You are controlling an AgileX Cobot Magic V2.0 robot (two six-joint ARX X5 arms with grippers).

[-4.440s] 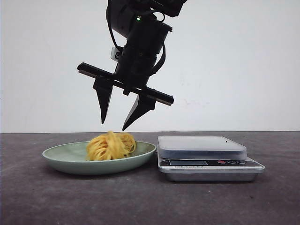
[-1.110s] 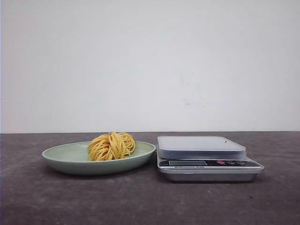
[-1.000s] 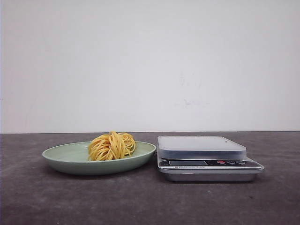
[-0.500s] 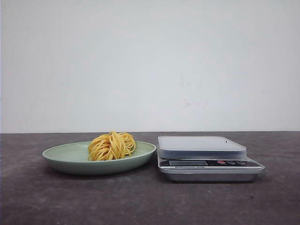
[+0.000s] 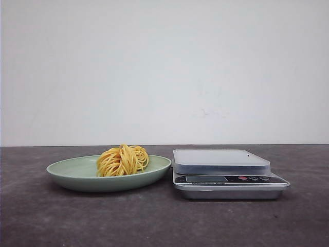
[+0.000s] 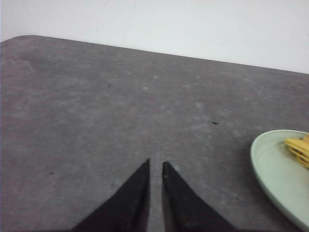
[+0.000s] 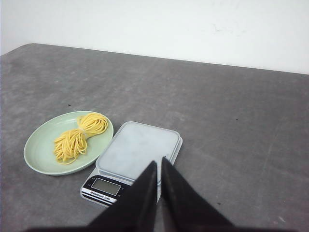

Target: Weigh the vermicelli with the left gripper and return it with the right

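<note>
Where wall [image 5: 164,72] starts, grey table [image 5: 154,221] ends.

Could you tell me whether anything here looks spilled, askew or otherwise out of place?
Nothing stands out. The vermicelli sits in one nest on the pale green plate, with no loose strands on the table. The kitchen scale sits level beside it, its platform bare.

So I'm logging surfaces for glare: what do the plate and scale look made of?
Plate: probably glazed ceramic, pale green with a soft sheen. Scale: silvery body, metal or plastic, unclear; its frosted platform looks matte.
</note>
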